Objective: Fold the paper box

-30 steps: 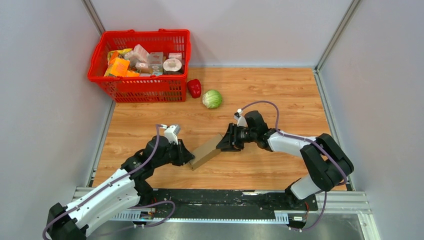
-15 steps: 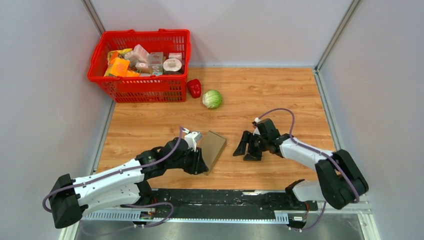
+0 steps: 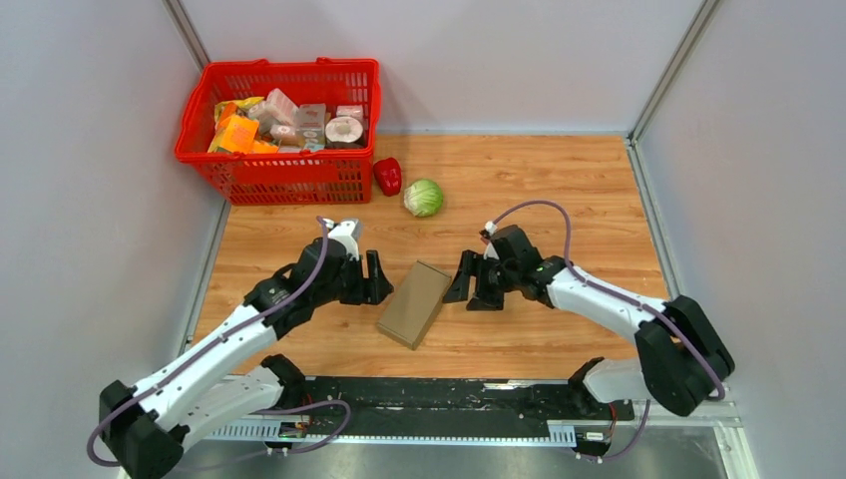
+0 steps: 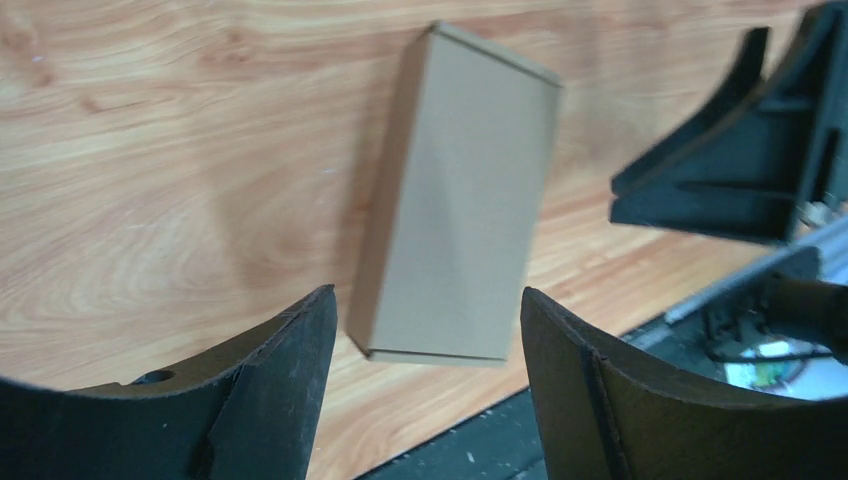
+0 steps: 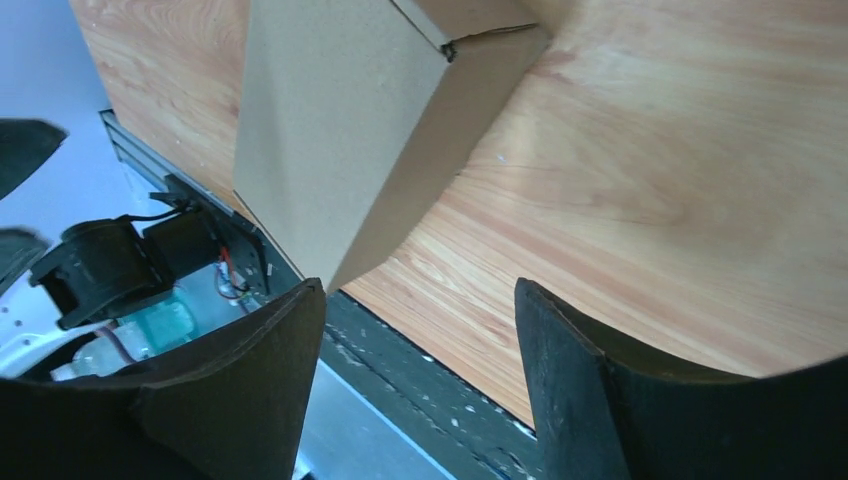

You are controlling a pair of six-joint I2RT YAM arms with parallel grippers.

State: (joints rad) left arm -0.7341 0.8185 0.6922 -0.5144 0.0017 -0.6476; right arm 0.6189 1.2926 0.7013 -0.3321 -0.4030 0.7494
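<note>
The paper box (image 3: pixel 414 303) is a closed, flat brown cardboard block lying on the wooden table between the two arms, free of both grippers. My left gripper (image 3: pixel 375 278) is open just left of its far end, and its wrist view shows the box (image 4: pixel 460 200) beyond the spread fingers (image 4: pixel 428 292) with nothing between them. My right gripper (image 3: pixel 473 285) is open just right of the box. In its wrist view the box (image 5: pixel 340 130) lies ahead and to the left of the open gripper (image 5: pixel 420 285). A tucked flap edge shows at the box's end.
A red mesh basket (image 3: pixel 289 180) of printed packages stands at the back left. A red pepper (image 3: pixel 387 176) and a green cabbage (image 3: pixel 423 197) lie beside it. Grey walls bound the table, and a black and metal rail (image 3: pixel 449 399) runs along the near edge.
The box, held up between both grippers and then tilted in the left one, now lies flat on the table. Both grippers have opened and drawn back from it.
</note>
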